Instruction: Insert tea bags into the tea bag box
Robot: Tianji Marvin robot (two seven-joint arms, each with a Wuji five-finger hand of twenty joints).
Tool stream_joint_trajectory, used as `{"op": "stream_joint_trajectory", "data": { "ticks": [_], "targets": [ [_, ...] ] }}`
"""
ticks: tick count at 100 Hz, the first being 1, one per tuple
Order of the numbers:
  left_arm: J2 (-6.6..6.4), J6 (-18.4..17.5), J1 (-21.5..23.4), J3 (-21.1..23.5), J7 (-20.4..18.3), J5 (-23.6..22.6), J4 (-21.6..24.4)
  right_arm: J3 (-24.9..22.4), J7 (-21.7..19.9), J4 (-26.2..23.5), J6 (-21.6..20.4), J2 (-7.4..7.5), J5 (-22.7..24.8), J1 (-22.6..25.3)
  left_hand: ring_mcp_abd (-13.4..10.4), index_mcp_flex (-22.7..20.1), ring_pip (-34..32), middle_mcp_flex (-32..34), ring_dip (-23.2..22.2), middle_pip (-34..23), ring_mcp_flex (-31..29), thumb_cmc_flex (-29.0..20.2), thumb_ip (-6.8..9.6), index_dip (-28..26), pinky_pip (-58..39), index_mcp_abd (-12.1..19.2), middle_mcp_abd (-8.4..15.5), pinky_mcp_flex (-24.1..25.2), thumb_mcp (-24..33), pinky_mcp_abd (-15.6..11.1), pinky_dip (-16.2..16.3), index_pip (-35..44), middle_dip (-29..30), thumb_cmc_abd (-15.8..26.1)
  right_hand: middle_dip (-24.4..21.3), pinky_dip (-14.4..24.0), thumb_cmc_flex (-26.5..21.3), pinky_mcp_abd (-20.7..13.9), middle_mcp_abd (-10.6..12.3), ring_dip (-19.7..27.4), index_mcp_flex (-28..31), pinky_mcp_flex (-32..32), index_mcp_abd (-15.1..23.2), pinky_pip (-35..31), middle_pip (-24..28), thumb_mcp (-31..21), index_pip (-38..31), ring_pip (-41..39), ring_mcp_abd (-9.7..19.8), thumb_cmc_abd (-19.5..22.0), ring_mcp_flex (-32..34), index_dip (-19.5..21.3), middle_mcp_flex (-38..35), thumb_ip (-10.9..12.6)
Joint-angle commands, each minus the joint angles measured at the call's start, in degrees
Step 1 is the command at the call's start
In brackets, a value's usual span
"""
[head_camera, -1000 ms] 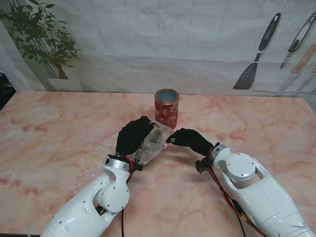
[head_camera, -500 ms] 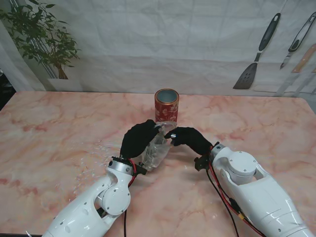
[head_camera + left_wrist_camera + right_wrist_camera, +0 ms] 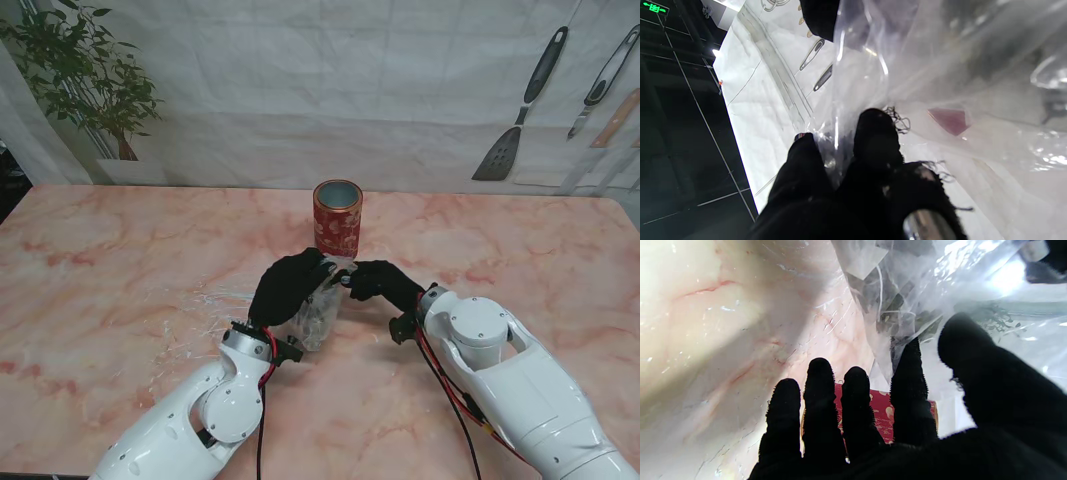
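Two gloved hands, left hand [image 3: 287,285] and right hand [image 3: 380,281], both grasping one clear bag [image 3: 320,310] beside one red tin [image 3: 337,219].

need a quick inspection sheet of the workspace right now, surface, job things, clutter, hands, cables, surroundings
surface: pink marble table, a thin clear film lying on it beside the left arm.
job's things: red tea tin upright, open at the top, past both hands; clear plastic bag held up, tea bags visible inside.
clutter: nothing seen.
hands: left hand shut on the plastic bag; right hand at the bag's upper edge, whether it grips cannot be told.
cables: red and black cables along the right forearm, more at the left wrist.
surroundings: white cloth backdrop, potted plant far left, spatula and other utensils hanging far right.
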State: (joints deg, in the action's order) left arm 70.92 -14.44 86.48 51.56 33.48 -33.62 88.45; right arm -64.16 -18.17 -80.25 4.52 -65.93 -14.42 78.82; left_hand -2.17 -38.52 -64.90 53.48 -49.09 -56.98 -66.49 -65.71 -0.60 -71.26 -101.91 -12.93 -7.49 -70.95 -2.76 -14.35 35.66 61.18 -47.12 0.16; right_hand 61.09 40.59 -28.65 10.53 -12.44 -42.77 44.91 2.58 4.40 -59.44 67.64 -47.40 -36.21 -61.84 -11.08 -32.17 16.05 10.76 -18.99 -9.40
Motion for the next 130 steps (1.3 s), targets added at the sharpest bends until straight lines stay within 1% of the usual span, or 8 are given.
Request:
{"op": "stream_joint_trajectory", "data": {
  "ticks": [1, 20, 42, 69, 87, 109, 119, 130],
  "targets": [
    [0.29, -0.33, -0.05, 0.01, -0.37, 0.11, 0.53, 0.14, -0.87, 0.26, 0.76, -0.18, 0.51, -0.43, 9.28, -6.49, -22.89, 7.66, 0.81, -12.75, -6.23, -5.1, 2.31, -1.54, -18.06, -11.74, 4.71, 6.57, 3.41, -6.62, -0.16, 7.87, -0.69, 1.28, 1.34, 0.59, 3.11, 1.23, 0.95, -0.9, -2.54, -0.21, -0.75, -2.98, 1.95, -0.33, 1.1, -2.17, 0.01, -3.34, 1.33, 0.33, -0.61, 2.26],
    [0.52, -0.64, -1.34, -0.46, 0.61, -0.4, -1.06, 0.35, -1.17, 0.01, 1.74, -0.18, 0.65, -1.05, 9.34, -6.34, -22.68, 7.59, 0.82, -12.82, -6.26, -4.99, 2.32, -1.49, -18.06, -11.49, 4.75, 6.6, 3.38, -6.56, -0.57, 7.69, -0.5, 1.39, 1.51, 0.31, 5.87, 1.91, 0.97, -1.27, -3.62, -0.67, -5.2, -4.15, 2.18, 1.04, 2.15, -2.36, 0.03, -5.12, 1.74, 0.42, -0.42, 1.83],
    [0.73, -2.58, -1.85, -1.18, 0.48, 0.17, -2.15, 0.96, -0.37, -0.06, 3.75, -0.59, 0.17, -2.26, 9.34, -6.21, -22.52, 7.49, 0.83, -12.93, -6.26, -4.95, 2.36, -1.52, -18.06, -11.42, 4.84, 6.62, 3.43, -6.54, -0.8, 7.75, -0.39, 1.49, 1.63, -0.89, 6.5, 2.74, 0.25, -1.7, -3.93, -0.41, -9.26, -5.41, 2.17, 6.17, 4.96, -2.21, -0.04, -3.68, 1.31, 2.76, 0.62, 2.22],
    [0.46, -6.3, -1.45, -1.75, -1.66, 1.11, -2.25, 1.74, 2.18, 1.06, 4.68, -1.95, -2.83, -3.39, 9.29, -6.09, -22.3, 7.36, 0.86, -13.01, -6.27, -4.83, 2.41, -1.56, -18.06, -11.35, 5.03, 6.67, 3.44, -6.49, -1.17, 7.9, -0.26, 1.56, 1.68, -1.2, 5.94, 2.39, 0.39, -1.93, -6.93, 0.36, -10.0, -5.6, 2.35, 8.9, 7.71, -1.93, 0.39, -3.28, 0.0, 3.82, 2.53, 2.47],
    [0.17, -5.64, -1.87, -1.52, -2.64, 1.03, -2.73, 0.77, 3.64, 0.15, 4.67, -2.41, -4.64, -2.73, 9.29, -6.23, -22.27, 7.46, 0.84, -13.1, -6.27, -4.7, 2.45, -1.53, -18.06, -11.26, 4.98, 6.67, 3.45, -6.49, -1.33, 7.99, -0.18, 1.49, 1.83, -1.14, 4.05, 2.14, 0.82, -2.19, -7.73, 0.39, -8.51, -5.76, 2.88, 9.16, 8.3, -2.06, 0.56, -4.22, -0.1, 4.28, 2.73, 2.92],
    [0.41, -8.88, -2.9, -1.88, -3.21, 2.03, -4.12, 2.18, 3.66, -0.52, 6.27, -1.81, -0.11, -3.27, 9.87, -5.59, -20.35, 6.72, 1.24, -12.59, -6.18, -4.14, 2.53, -1.46, -17.54, -10.42, 6.28, 6.93, 3.45, -5.9, -2.57, 7.91, -0.06, 1.97, 2.21, -0.77, 2.97, 2.91, 0.7, -2.98, -6.98, -0.39, -9.18, -6.84, 3.67, 5.33, 8.21, -2.57, 0.22, -8.7, 1.07, 5.01, 1.62, 2.35],
    [0.76, -9.68, -3.31, -2.47, -2.16, 1.8, -4.85, 3.39, 3.99, -0.25, 6.87, -1.79, 1.5, -3.8, 10.11, -5.15, -19.1, 6.26, 1.42, -12.12, -6.13, -4.04, 2.49, -1.42, -16.96, -10.22, 6.6, 7.06, 3.43, -5.6, -3.16, 7.88, 0.15, 2.29, 2.43, -0.88, 2.13, 3.77, 0.52, -3.42, -4.56, -1.12, -10.04, -7.99, 4.3, -1.76, 6.53, -2.87, -0.22, -14.09, 2.48, 6.16, 0.05, 1.71],
    [1.17, -10.01, -3.56, -2.89, -0.79, 1.6, -5.0, 4.43, 5.2, -0.25, 7.57, -1.96, 3.07, -4.04, 10.12, -4.94, -18.4, 6.1, 1.48, -11.92, -6.16, -4.1, 2.45, -1.4, -16.62, -10.14, 6.78, 7.11, 3.42, -5.48, -3.45, 7.93, 0.39, 2.44, 2.73, -0.94, -0.81, 3.93, 1.01, -3.56, -2.67, -2.21, -10.79, -8.89, 5.08, -5.36, 4.99, -3.3, 0.0, -16.29, 4.05, 7.02, -1.36, 1.72]
  ]
}}
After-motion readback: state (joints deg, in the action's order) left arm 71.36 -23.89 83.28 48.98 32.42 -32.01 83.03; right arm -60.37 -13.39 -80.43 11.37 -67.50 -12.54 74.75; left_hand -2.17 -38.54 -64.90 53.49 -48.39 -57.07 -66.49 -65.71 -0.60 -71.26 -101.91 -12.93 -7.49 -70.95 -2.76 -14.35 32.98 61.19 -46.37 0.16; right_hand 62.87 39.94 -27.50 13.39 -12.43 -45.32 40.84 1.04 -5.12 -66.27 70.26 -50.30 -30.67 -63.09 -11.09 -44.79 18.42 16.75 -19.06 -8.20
